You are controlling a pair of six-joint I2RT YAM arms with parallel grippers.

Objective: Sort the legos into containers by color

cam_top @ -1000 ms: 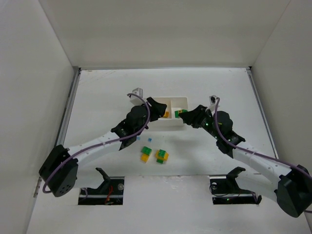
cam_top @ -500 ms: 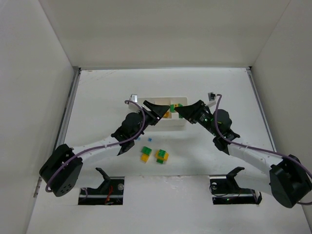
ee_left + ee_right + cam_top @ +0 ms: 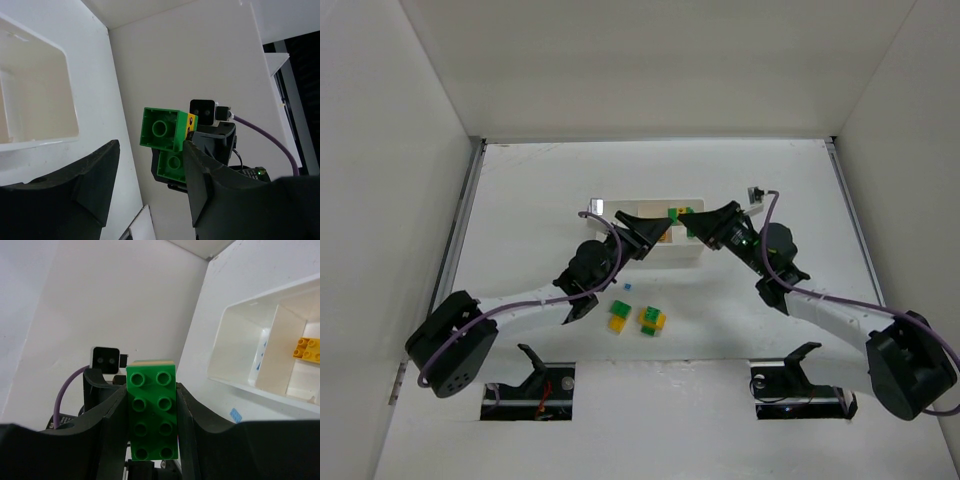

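My right gripper [image 3: 693, 222] is shut on a long green lego [image 3: 151, 415] with a yellow piece [image 3: 150, 362] on its far end. It holds the stack in the air over the right end of the white tray [image 3: 686, 252]. In the left wrist view another green lego [image 3: 162, 130] at the stack's far end shows its hollow underside, yellow [image 3: 191, 125] behind it. My left gripper [image 3: 149, 155] is open, its right finger beside that stack; in the top view it [image 3: 658, 228] faces the right gripper above the tray. One tray compartment holds a yellow lego [image 3: 307, 349].
Two green-and-yellow stacks [image 3: 619, 316] [image 3: 651, 320] and a tiny light blue piece [image 3: 626, 287] lie on the table in front of the tray. Another light blue piece [image 3: 235, 415] lies beside the tray's wall [image 3: 240, 330]. White walls enclose the table.
Both grippers have risen and tipped up over the tray. The right one has carried the green and yellow stack toward the tray's back edge, and the left gripper has closed in on it.
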